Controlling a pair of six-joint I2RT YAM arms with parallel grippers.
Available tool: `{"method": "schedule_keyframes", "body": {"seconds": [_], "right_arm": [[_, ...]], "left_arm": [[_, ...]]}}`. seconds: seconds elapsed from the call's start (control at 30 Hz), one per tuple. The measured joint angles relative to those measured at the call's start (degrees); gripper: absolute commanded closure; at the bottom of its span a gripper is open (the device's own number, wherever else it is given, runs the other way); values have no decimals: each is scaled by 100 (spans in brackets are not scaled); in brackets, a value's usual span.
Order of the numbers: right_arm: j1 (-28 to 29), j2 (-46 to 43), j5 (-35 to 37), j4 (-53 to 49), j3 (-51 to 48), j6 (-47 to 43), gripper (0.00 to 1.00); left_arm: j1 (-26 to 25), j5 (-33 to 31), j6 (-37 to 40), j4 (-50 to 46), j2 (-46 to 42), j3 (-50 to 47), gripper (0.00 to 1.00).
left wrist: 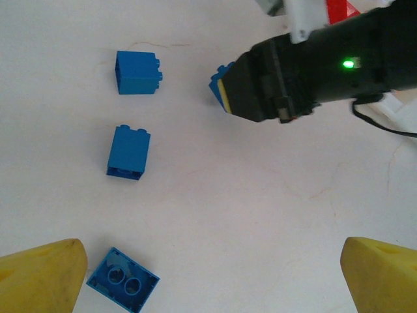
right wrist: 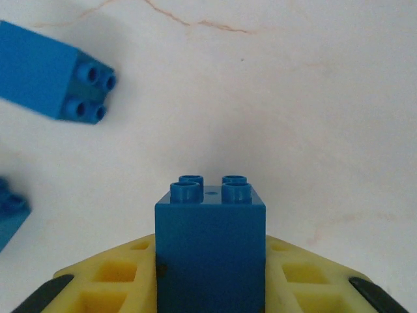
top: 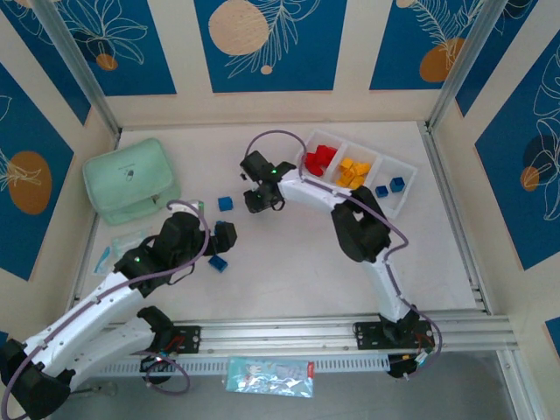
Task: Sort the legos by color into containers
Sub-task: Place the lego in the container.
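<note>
The right pincer (right wrist: 210, 283) is clamped tight on a blue brick (right wrist: 210, 228) at lower centre; the left pincer (left wrist: 212, 277) stands wide open, touching nothing.

A long white tray (top: 409, 164) lies slanted toward the table's (top: 289, 280) far right corner. It has red legos (top: 320, 160) in its left compartment, yellow-orange legos (top: 353, 172) in the middle one and two blue legos (top: 390, 186) in the right. A mint green case (top: 131, 181) sits by the far left corner. The right gripper (top: 260, 200) points down at mid-table, just beside a loose blue lego (top: 226, 203) — the left gripper (top: 225, 238) hangs nearer the near edge, close to another blue lego (top: 218, 262). A clear packet (top: 269, 376) lies beyond the near edge.
</note>
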Motion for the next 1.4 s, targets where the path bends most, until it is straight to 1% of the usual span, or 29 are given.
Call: {"method": "schedule_keyframes", "body": {"seconds": [0.2, 0.33, 0.4, 0.47, 0.6, 0.67, 0.87, 1.0, 1.13, 1.3, 1.33, 1.4], "right_arm": [[-155, -1478, 2, 321, -1342, 295, 70], [-476, -2389, 35, 422, -2236, 590, 70], [-717, -2754, 31, 417, -2592, 728, 70], [-1080, -3112, 28, 398, -2918, 868, 70], [-1812, -3563, 28, 310, -3241, 977, 70], [-2275, -3722, 28, 264, -3309, 1014, 70], [-3506, -3788, 28, 179, -3305, 1080, 70], [-4155, -3484, 57, 79, -3049, 1099, 70], [-4457, -2935, 162, 83, -2640, 1102, 70], [-4677, -2197, 179, 31, -2076, 1117, 70], [-4704, -2037, 181, 24, -1945, 1119, 69], [-4723, -1786, 188, 0, -1735, 1121, 65]], "left_arm": [[9, 385, 11, 214, 435, 96, 1], [9, 789, 116, 557, 807, 129, 1], [7, 957, 155, 713, 1021, 188, 1], [-24, 1095, 157, 885, 1237, 260, 1], [-179, 1252, 155, 1274, 1602, 376, 1], [-295, 1298, 157, 1432, 1808, 461, 1], [-562, 1394, 157, 1849, 2391, 769, 1], [-647, 1438, 203, 2033, 2702, 999, 1], [-699, 1521, 269, 2162, 2983, 1259, 1], [-713, 1572, 387, 2216, 3235, 1534, 1], [-713, 1580, 417, 2216, 3259, 1574, 1], [-713, 1580, 461, 2210, 3303, 1631, 1]]}}
